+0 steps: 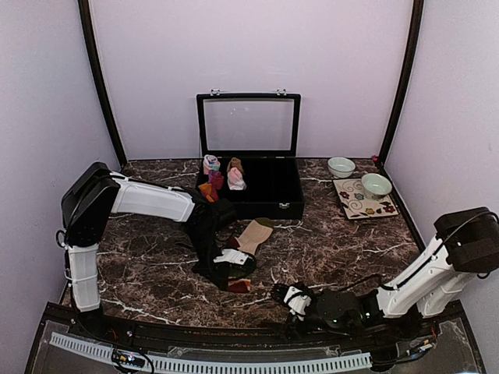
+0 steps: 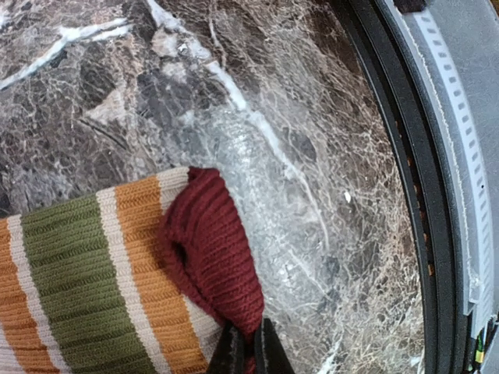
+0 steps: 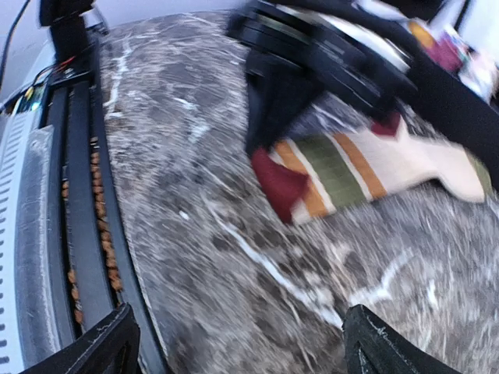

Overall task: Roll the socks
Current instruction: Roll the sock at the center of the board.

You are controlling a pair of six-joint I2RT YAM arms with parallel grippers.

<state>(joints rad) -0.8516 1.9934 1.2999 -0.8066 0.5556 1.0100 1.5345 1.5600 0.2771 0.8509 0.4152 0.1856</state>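
Marble with white veins covers the table point(image 1: 156, 273). In the middle of it lies the striped sock point(image 1: 254, 234), just in front of a black case point(image 1: 269, 191) that stands at the far side with its clear lid up. The sock is stretched out. Its tan foot points far, toward the case, and its dark red cuff points near. Between them the leg has bands of cream, orange and olive green.

The left arm reaches from the left side over the middle of the table. The left gripper point(image 2: 249, 354) is pressed together on the edge of the red cuff, and the ribbed cloth is folded there into a small bunch.

The right gripper point(image 3: 238, 335) is low over the near edge of the table, to the right of the sock and apart from it. Its fingers point(image 3: 105, 343) are spread wide and nothing is between them.

In the left part of the case are some small soft bundles point(image 1: 212, 165) in pink, white, magenta and orange. I cannot tell which are rolled.

At the far right a pale bowl point(image 1: 341, 166) stands on the marble, and a second bowl point(image 1: 376, 185) stands on a square plate point(image 1: 360, 204) with a flower pattern.
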